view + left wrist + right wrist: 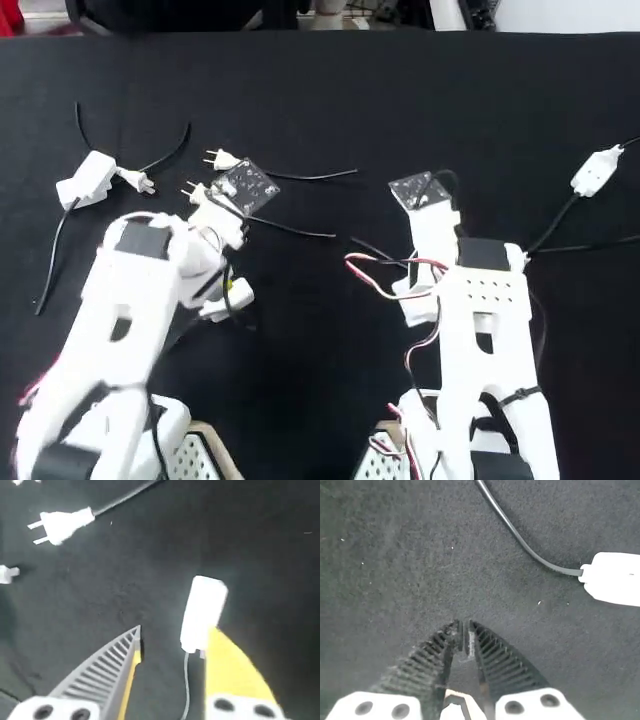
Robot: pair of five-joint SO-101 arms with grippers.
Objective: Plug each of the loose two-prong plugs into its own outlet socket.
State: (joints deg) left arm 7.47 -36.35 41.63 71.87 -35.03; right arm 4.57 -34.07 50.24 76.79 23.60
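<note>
Three two-prong plugs loose on the left half of the black table (320, 90), all well short of the far edge. First plug (222, 160) nearest the far edge, prongs toward the left edge, plug cord (310, 176) trailing toward the middle. Second plug (196, 189) just nearer than the first, close against the tip of the left arm (130, 300). Third plug (138, 180) farther toward the left edge, just beside a white block (85, 180), prongs turned away from it.

Left jaws wide apart, low over the table: one grey and ribbed, one yellow. Below them a white corded piece (204, 609), rounded at its end, partly hidden by the yellow jaw and clear of the grey one; plug or socket, cannot tell. Beyond it in the left wrist view, the second plug (62, 524), flat on the table, well apart from the piece.

Right arm (480, 300) at the middle-right of the table, pointing at the far edge, red-and-white wires (385, 275) looped at its side. Right jaws closed to a thin slit, tips just above the table. White socket (597, 170) near the right edge, well apart from those tips, socket cord (555, 225) leading back toward the right arm. Same socket (615, 577) in the right wrist view, off to one side of the jaws, its cord curving away over the table.
</note>
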